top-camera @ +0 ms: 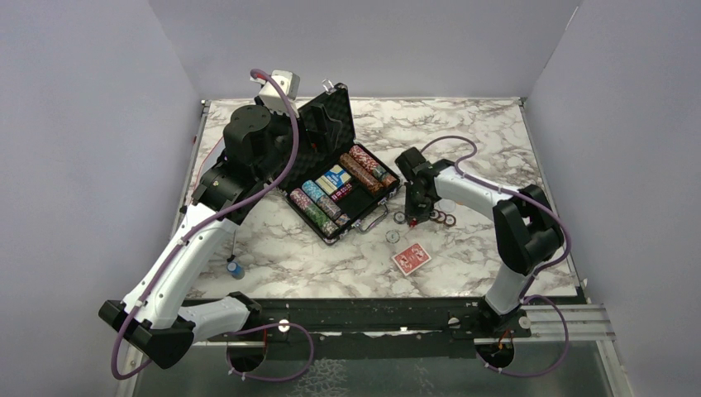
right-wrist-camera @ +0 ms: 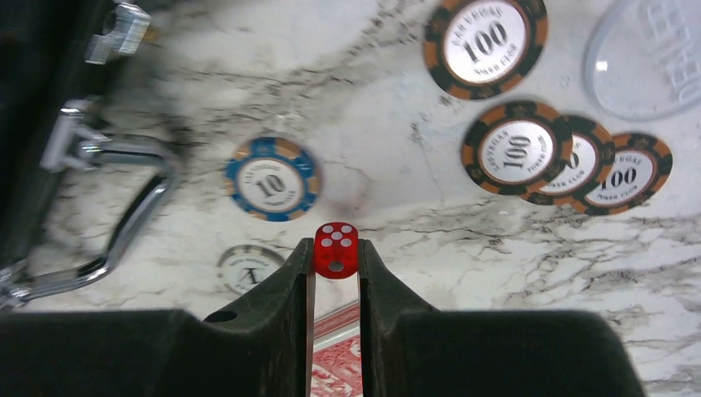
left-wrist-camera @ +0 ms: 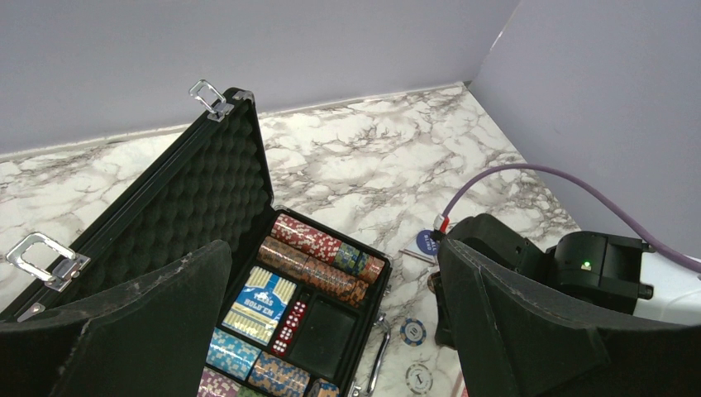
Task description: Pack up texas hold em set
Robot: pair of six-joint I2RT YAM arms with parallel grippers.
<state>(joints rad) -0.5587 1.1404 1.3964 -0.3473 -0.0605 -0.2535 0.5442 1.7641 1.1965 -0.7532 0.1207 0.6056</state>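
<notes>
The black briefcase (top-camera: 339, 186) lies open on the marble table, lid (left-wrist-camera: 198, 190) up, with rows of chips (left-wrist-camera: 318, 256), a blue card box (left-wrist-camera: 258, 302), red dice (left-wrist-camera: 288, 324) and one bare compartment (left-wrist-camera: 324, 337). My left gripper (left-wrist-camera: 332, 248) hangs wide open above it, holding nothing. My right gripper (right-wrist-camera: 336, 252) is shut on a single red die (right-wrist-camera: 336, 246), pinched at the fingertips right of the case handle (right-wrist-camera: 124, 223). Around it lie orange 100 chips (right-wrist-camera: 517, 153), a blue 10 chip (right-wrist-camera: 272, 179), a white chip (right-wrist-camera: 248, 266) and a clear disc (right-wrist-camera: 645, 54).
Red-backed cards (top-camera: 411, 258) lie near the front edge, below my right gripper (top-camera: 413, 217). A blue disc (left-wrist-camera: 427, 241) sits beside the right arm. A small blue-tipped tool (top-camera: 236, 268) stands at the front left. Grey walls close in three sides.
</notes>
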